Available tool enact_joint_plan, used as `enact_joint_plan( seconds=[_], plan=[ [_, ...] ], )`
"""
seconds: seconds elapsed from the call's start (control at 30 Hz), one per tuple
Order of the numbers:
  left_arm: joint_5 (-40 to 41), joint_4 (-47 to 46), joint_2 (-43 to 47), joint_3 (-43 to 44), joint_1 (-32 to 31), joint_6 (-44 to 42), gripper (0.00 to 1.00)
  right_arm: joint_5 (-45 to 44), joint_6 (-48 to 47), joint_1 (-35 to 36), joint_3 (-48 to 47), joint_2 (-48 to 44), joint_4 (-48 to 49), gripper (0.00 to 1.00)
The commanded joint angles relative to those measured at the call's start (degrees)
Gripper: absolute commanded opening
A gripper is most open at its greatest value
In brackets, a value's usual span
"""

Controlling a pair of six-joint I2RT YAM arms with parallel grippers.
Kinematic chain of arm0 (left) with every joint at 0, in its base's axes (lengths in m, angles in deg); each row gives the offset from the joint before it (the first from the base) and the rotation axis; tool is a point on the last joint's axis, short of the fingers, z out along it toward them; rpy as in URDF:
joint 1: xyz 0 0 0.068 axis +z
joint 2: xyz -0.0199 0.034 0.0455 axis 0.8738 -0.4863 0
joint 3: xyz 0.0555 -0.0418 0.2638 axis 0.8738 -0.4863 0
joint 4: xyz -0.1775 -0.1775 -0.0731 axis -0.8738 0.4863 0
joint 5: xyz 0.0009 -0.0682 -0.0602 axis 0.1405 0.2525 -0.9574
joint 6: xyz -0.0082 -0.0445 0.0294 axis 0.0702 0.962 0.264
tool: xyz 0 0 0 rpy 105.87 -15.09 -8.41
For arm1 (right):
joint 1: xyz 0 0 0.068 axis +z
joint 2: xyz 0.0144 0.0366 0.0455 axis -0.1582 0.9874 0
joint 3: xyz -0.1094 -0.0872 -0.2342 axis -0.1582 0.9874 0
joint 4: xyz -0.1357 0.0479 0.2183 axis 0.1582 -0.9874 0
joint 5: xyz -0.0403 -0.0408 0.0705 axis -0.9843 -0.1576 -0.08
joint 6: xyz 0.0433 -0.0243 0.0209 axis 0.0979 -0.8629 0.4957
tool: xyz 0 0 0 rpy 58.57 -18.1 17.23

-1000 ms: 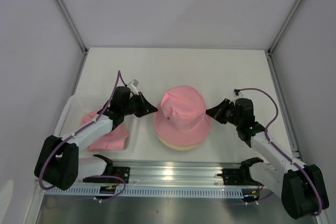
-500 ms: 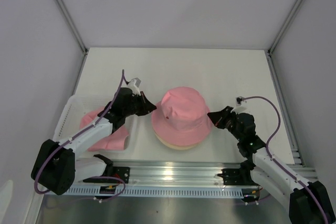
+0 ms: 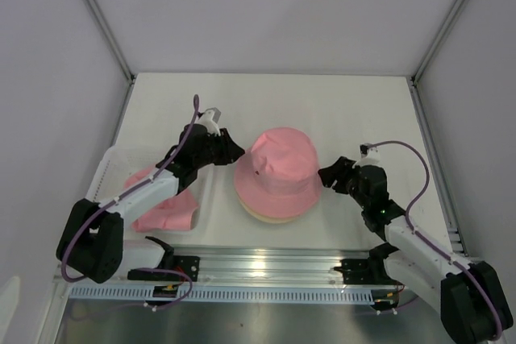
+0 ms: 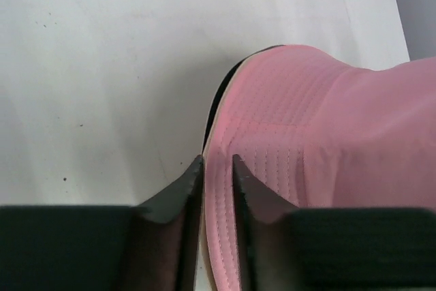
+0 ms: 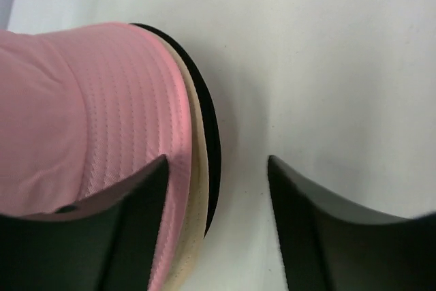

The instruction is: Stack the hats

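Three hats sit stacked in the middle of the table: a pink hat (image 3: 278,168) on top, a beige hat (image 3: 272,217) showing under its near brim, and a black hat (image 5: 208,134) visible only as a thin brim edge at the bottom. My left gripper (image 3: 235,151) is at the stack's left brim, its jaws slightly open with the pink brim (image 4: 272,127) lying between them (image 4: 217,161). My right gripper (image 3: 326,175) is at the right brim, wide open (image 5: 217,161), with the brim edges just inside its left finger. A second pink hat (image 3: 165,209) lies in the basket.
A white plastic basket (image 3: 109,168) stands at the left edge, under the left arm. Grey walls and metal posts close off the table at the back and sides. A metal rail with the arm bases (image 3: 258,267) runs along the near edge.
Both grippers have gone from shut to open at the brim of the top pink hat. The left gripper has moved a little farther back; the right arm has shifted slightly.
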Motion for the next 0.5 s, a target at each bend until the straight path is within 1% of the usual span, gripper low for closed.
enact_joint_plan(
  seconds=[0.0,0.03,0.07,0.1,0.13,0.17,0.2,0.23,0.27,0.33,0.37,0.4,0.43,0.47],
  plan=[
    [2.0,0.0,2.5,3.3,0.4,-1.8,0.35,-5.0,-2.3,0.0,-6.3,-5.5,-8.7,0.66],
    [2.7,2.5,3.6,3.3,0.4,-1.5,0.44,-5.9,-1.9,0.0,-7.7,-6.9,-14.2,0.71],
    [3.2,4.0,4.8,3.5,0.4,-1.5,0.56,-6.9,-1.2,0.0,-11.1,-8.5,-17.4,0.75],
    [3.6,5.5,7.7,3.6,0.4,-1.5,0.63,-8.3,-0.4,-0.1,-12.8,-11.0,-20.9,0.78],
    [4.2,6.6,9.4,3.7,0.4,-1.4,0.73,-9.1,1.5,-0.1,-14.6,-12.0,-26.7,0.79],
    [4.8,10.3,11.2,3.6,0.4,-1.4,0.91,-9.4,2.4,-0.2,-16.4,-12.7,-29.2,0.79],
    [5.5,11.9,13.0,3.4,0.4,-0.7,0.96,-8.3,3.3,-0.1,-19.4,-13.5,-31.1,0.79],
    [7.2,13.6,16.4,3.8,0.4,-0.3,0.98,-7.2,5.0,-0.1,-20.7,-13.8,-34.1,0.79],
    [7.6,16.4,18.0,3.9,0.4,0.0,0.99,-6.0,6.5,-0.2,-21.7,-13.8,-35.4,0.79],
    [8.6,19.6,22.2,4.4,0.4,2.4,0.99,-1.9,10.0,-0.1,-22.4,-13.8,-37.0,0.8],
    [10.0,21.4,23.4,4.4,0.4,3.8,0.93,0.1,14.4,-0.1,-21.9,-14.0,-36.9,0.81],
    [10.9,25.8,24.4,4.7,0.3,7.5,0.9,3.3,16.4,0.0,-20.9,-14.2,-36.3,0.82],
    [11.7,28.1,26.2,5.2,-0.4,9.3,0.88,4.8,18.3,0.0,-18.3,-14.5,-34.2,0.81],
    [15.3,30.1,27.3,5.4,-0.8,10.6,0.87,5.9,20.4,0.2,-17.3,-14.6,-32.8,0.81]
  ],
)
